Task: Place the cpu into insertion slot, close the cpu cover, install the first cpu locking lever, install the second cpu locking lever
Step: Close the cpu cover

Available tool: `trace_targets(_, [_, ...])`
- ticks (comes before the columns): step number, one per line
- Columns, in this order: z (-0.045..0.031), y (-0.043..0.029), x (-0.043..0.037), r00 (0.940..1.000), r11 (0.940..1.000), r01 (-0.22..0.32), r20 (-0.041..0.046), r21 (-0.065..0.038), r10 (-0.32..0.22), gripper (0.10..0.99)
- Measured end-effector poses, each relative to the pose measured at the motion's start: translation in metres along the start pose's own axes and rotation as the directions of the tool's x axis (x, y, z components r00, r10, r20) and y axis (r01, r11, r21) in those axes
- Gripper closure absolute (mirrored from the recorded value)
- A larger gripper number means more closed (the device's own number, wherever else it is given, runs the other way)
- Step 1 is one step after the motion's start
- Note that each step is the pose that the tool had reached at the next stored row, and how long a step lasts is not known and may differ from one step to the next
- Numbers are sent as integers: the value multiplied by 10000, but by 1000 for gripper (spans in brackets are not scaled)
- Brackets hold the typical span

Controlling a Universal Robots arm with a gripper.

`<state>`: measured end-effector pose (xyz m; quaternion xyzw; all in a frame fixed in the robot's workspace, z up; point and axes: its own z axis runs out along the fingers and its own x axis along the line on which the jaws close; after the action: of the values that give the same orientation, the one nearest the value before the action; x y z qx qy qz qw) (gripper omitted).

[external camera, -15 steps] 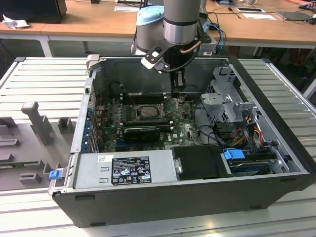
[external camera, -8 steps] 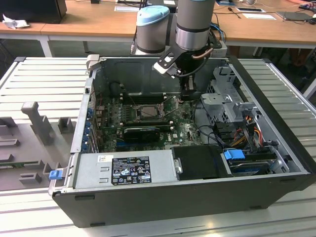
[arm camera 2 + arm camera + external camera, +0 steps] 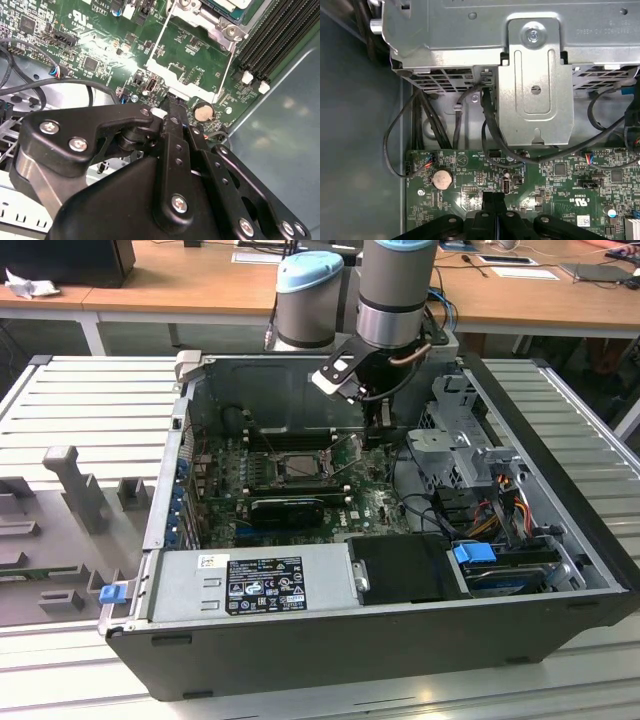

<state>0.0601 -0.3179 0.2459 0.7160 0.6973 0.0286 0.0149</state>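
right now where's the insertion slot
In the exterior view the insertion slot sits mid-board, just beyond the long black ribbed card, to the exterior view's left of the gripper.

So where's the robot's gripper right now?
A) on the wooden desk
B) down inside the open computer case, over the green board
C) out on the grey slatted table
B: in the exterior view the gripper hangs inside the computer case, over the green circuit board.

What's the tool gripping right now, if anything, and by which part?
It cannot be told. The tool reaches the edge of the thin square silvery metal cpu cover, but any grip there is hidden.
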Motion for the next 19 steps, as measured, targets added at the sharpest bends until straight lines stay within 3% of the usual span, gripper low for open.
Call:
trace_targets(10, [-4,-63,-2,10000,10000,-1,-7,1,1,980])
trace_targets(19, [-41,-194,-4,10000,10000,-2,-7,0,2,980])
